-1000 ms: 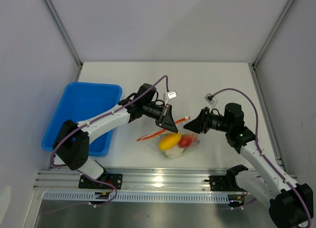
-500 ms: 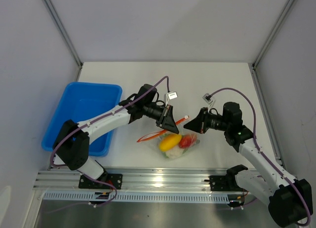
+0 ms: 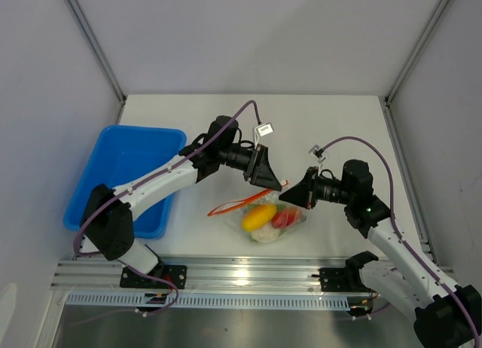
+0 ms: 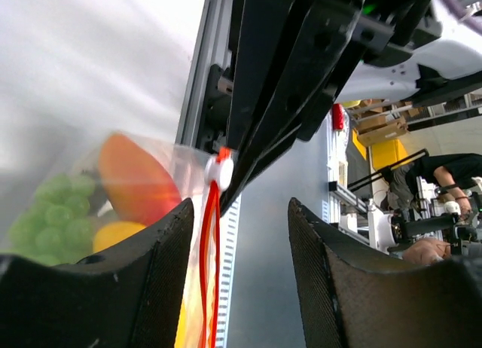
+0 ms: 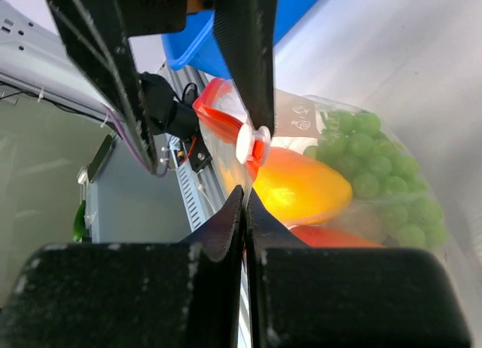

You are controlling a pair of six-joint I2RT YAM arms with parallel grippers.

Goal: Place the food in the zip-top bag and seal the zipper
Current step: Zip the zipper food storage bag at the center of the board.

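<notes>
The zip-top bag lies near the table's front edge. It holds the food: a yellow fruit, a red-orange piece, and green grapes in the right wrist view. Its orange-red zipper runs up to a white slider. My left gripper is open, and the zipper strip stands just inside its left finger. My right gripper is shut on the bag's clear edge just below the slider. The two grippers' tips almost meet at the bag's upper right corner.
A blue tray stands at the left, beside the left arm. The aluminium rail with both arm bases runs along the near edge. Grey walls close in the table at the back and sides.
My left gripper has opened and let go of the zipper, and it has shifted up and right. My right gripper has shut on the bag's edge.
</notes>
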